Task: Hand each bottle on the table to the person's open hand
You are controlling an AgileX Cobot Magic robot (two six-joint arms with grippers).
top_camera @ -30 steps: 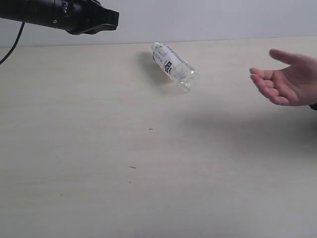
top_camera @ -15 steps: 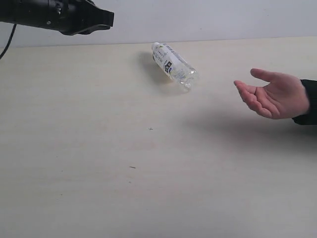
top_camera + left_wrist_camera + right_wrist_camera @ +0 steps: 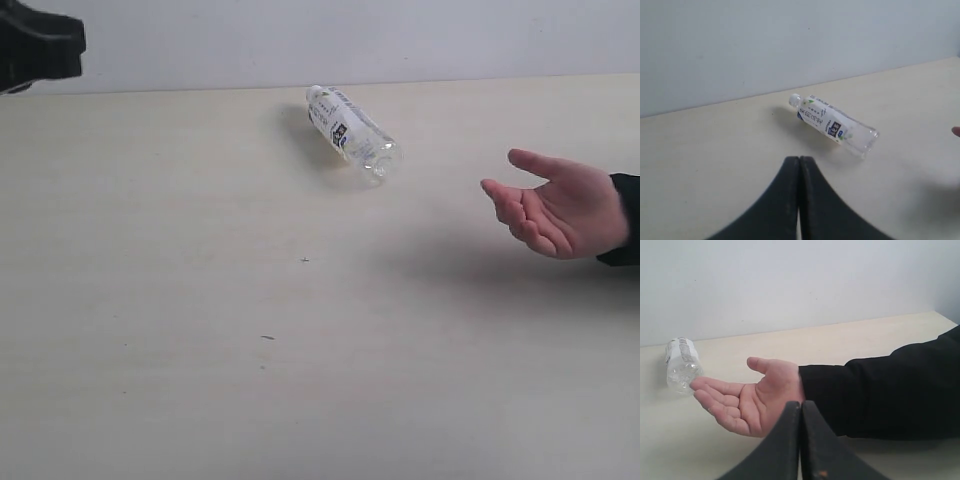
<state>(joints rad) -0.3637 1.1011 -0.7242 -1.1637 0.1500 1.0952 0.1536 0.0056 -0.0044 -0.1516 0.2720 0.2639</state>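
Lying sideways, bottle (image 3: 350, 131) well apart from left fingers (image 3: 782, 200), right fingers (image 3: 817, 445); both clenched, empty.

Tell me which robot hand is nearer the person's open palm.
The right hand: shut, it hangs just before the palm, while the left hand faces the lying bottle instead.

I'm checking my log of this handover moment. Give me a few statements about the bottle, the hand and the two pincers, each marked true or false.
The bottle lies on its side on the table. True.
The person's hand holds the bottle. False: the hand is open, palm up and empty, apart from the bottle.
The left pincer is shut with nothing in it. True.
The right pincer grips the bottle. False: it is shut on nothing, away from the bottle.
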